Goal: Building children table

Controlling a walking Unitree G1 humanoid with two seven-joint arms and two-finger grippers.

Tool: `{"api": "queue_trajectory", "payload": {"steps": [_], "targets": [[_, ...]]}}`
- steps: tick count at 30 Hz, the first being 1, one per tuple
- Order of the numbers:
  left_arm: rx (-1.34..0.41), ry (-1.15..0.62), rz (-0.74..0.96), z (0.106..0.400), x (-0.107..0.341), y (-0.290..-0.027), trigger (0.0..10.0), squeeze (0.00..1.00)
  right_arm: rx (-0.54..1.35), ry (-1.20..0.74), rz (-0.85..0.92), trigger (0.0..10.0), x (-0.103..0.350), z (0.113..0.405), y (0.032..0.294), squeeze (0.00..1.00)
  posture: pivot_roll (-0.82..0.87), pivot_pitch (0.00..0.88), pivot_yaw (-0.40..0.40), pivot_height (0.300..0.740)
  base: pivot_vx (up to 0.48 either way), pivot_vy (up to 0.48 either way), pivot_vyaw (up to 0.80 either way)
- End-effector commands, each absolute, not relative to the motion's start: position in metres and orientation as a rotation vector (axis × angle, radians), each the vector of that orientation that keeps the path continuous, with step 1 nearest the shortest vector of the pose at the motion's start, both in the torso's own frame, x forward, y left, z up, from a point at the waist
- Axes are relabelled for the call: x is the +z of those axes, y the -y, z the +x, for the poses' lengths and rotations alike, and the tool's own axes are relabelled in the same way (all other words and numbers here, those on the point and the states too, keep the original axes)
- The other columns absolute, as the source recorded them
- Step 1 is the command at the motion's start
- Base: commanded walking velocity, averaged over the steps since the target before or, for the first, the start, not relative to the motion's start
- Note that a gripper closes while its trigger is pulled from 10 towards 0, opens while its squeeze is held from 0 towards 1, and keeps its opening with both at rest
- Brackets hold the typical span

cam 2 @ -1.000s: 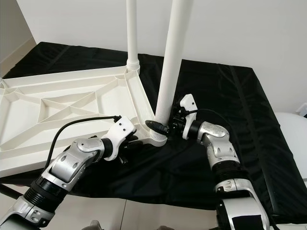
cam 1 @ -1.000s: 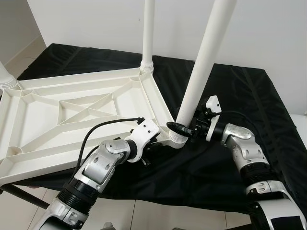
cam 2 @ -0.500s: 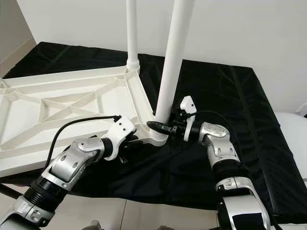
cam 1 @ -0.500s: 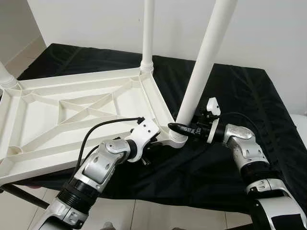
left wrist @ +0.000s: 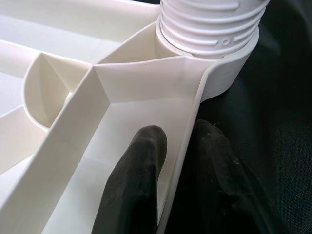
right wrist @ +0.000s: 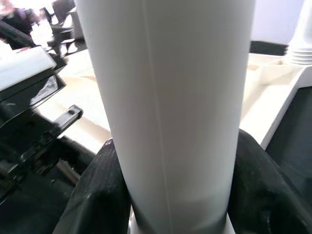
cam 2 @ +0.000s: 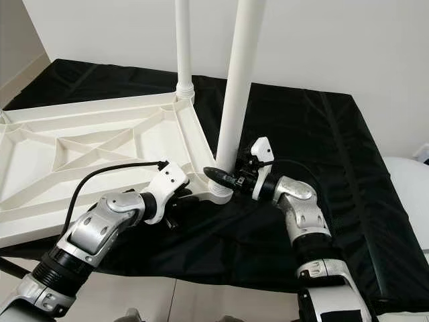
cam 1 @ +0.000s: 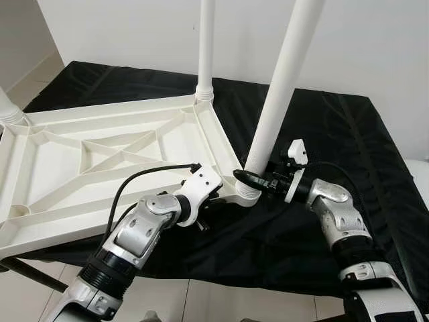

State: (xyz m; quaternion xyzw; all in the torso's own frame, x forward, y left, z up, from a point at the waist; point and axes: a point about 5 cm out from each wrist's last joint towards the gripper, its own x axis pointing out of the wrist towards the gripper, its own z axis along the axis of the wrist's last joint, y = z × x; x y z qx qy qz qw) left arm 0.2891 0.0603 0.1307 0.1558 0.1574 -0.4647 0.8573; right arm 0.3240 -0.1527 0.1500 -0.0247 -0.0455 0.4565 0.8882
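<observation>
A white plastic children's tabletop (cam 1: 100, 161) lies upside down on a black cloth, ribs facing up. A white leg (cam 1: 278, 94) stands in the near right corner socket (cam 1: 247, 194), and a second leg (cam 1: 206, 47) rises from the far right corner. My right gripper (cam 1: 251, 180) is shut around the base of the near leg (right wrist: 165, 112), one finger on each side. My left gripper (left wrist: 178, 161) pinches the tabletop's rim wall (left wrist: 190, 122) just short of that socket, one finger (left wrist: 136, 180) inside the rim and the other outside.
The black cloth (cam 1: 322, 134) covers the work surface out to the right and back. A third leg's threaded end (cam 1: 8, 111) shows at the far left corner. A white wall stands behind, and pale floor tiles (cam 1: 201, 302) lie below the front edge.
The near leg still leans to the right. My right arm has shifted a little closer to the socket. The left gripper stays on the rim.
</observation>
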Motion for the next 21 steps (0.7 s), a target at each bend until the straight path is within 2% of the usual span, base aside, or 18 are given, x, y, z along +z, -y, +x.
{"api": "queue_trajectory", "payload": {"steps": [1, 6, 21], "targets": [[-1.006, -0.321, 0.329, 0.287, 0.132, -0.058, 10.0, 0.00, 0.875, 0.122, 0.000, 0.0, 0.153, 0.326, 0.155, 0.00, 0.02, 0.009, -0.030, 0.740, 0.000, 0.000, 0.00], [-1.009, -0.322, 0.328, 0.286, 0.131, -0.057, 10.0, 0.00, 0.770, 0.143, 0.033, 0.0, 0.153, 0.320, 0.149, 0.00, 0.02, 0.005, -0.034, 0.740, 0.000, 0.000, 0.00], [-1.015, -0.320, 0.329, 0.286, 0.131, -0.056, 10.0, 0.00, 0.647, 0.170, 0.036, 0.0, 0.152, 0.304, 0.128, 0.00, 0.02, 0.000, -0.036, 0.740, 0.000, 0.000, 0.00]]}}
